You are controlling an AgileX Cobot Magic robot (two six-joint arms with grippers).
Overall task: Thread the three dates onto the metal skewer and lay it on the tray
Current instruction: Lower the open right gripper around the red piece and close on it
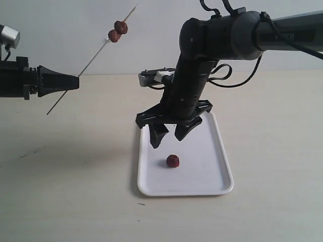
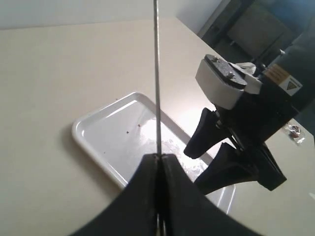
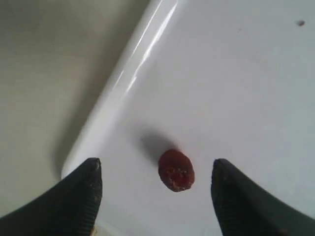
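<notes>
My left gripper (image 1: pixel 75 82) is shut on the metal skewer (image 1: pixel 86 68), which slants up to the right in the air. Two dates (image 1: pixel 117 31) sit threaded near its upper tip. In the left wrist view the skewer (image 2: pixel 156 73) rises straight out of the shut gripper (image 2: pixel 158 156); those two dates are out of that view. The third date (image 1: pixel 173 161) lies on the white tray (image 1: pixel 217 186). My right gripper (image 1: pixel 169 137) hangs open just above it. In the right wrist view that date (image 3: pixel 175 170) lies between the fingertips of the gripper (image 3: pixel 156 169), touching neither.
The tray's rim (image 3: pixel 118 83) runs close beside the right gripper, with bare tan table (image 1: pixel 75 176) beyond it. The right arm (image 2: pixel 246 128) stands over the tray (image 2: pixel 98 132) near the skewer in the left wrist view. A small clear packet (image 2: pixel 294 131) lies on the table.
</notes>
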